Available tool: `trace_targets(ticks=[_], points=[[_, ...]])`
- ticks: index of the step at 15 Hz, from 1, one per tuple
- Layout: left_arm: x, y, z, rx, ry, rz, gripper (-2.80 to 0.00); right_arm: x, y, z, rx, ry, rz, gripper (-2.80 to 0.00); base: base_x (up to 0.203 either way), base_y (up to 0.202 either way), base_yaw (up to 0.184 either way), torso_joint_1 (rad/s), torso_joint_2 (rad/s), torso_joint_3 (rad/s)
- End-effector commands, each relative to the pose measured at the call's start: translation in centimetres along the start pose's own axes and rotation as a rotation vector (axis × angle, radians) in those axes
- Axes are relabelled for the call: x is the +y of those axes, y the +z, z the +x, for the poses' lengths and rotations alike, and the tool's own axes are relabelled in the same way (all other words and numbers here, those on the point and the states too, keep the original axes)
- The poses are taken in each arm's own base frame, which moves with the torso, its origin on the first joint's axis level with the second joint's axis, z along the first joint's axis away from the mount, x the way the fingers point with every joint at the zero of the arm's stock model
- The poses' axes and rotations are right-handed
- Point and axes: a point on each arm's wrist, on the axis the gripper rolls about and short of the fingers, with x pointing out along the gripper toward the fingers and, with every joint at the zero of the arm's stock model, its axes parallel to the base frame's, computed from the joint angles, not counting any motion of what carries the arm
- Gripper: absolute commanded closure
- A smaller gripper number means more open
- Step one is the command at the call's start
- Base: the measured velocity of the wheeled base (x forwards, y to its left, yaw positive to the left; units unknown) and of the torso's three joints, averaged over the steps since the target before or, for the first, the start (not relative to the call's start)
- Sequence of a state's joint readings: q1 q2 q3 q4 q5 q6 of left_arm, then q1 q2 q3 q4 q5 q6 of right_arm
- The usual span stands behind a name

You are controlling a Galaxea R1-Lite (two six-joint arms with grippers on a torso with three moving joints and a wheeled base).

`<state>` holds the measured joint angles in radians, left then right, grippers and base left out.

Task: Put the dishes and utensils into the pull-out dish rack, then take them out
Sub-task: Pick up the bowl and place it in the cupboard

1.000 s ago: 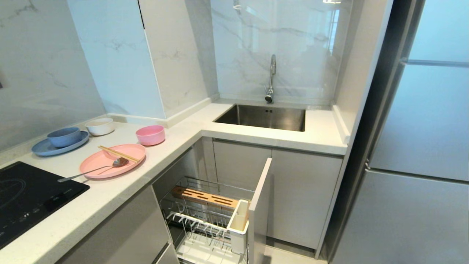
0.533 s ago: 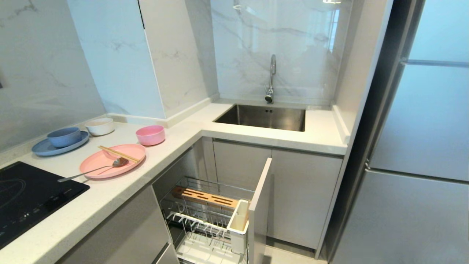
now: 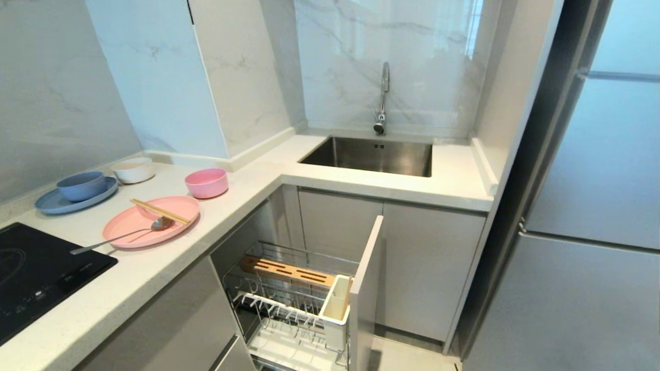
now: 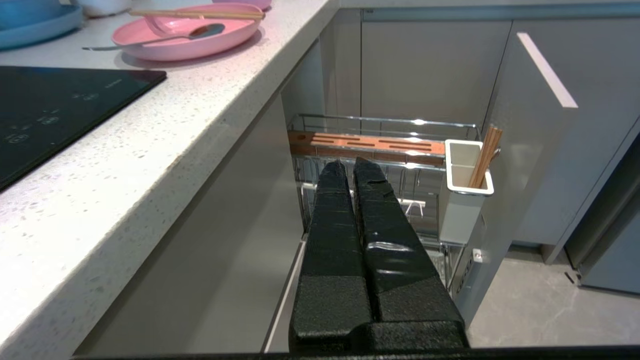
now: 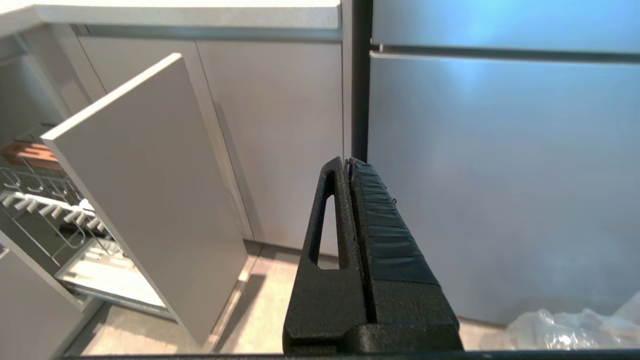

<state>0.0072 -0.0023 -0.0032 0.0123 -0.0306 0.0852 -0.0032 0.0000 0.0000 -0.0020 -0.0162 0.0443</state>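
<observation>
Both grippers, left (image 4: 346, 167) and right (image 5: 346, 165), pinched closed, empty; counter holds two plates (image 3: 149, 221), three bowls (image 3: 206, 182).

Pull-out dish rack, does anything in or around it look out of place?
Mostly tidy. The pull-out dish rack stands open with no dishes, yet its utensil cup holds wooden sticks leaning out over its rim, while the chopsticks lie across the pink plate.

We are looking at a pale speckled corner counter (image 3: 154, 273) running under marble walls (image 3: 242, 87), a steel sink (image 3: 371, 154) with a faucet (image 3: 382, 98), grey cabinets (image 3: 428, 268), a black cooktop (image 3: 36, 278) and a tall silver fridge (image 3: 582, 206).
</observation>
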Motion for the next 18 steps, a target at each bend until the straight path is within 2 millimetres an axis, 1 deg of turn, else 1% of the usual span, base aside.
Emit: trace_targets(ticks=[1,18], points=[[0.0,0.0,0.0,-0.001,0.0,0.001,0.0,0.0,0.01,0.0,0.0,0.0,0.0,0.0,0.0,0.0,0.0,0.002,0.0,-0.188],[-0.01,0.0,0.0,-0.001,-0.001,0.005,0.0,0.0,0.01,0.0,-0.001,0.0,0.0,0.0,0.0,0.0,0.0,0.006,0.0,-0.199]])
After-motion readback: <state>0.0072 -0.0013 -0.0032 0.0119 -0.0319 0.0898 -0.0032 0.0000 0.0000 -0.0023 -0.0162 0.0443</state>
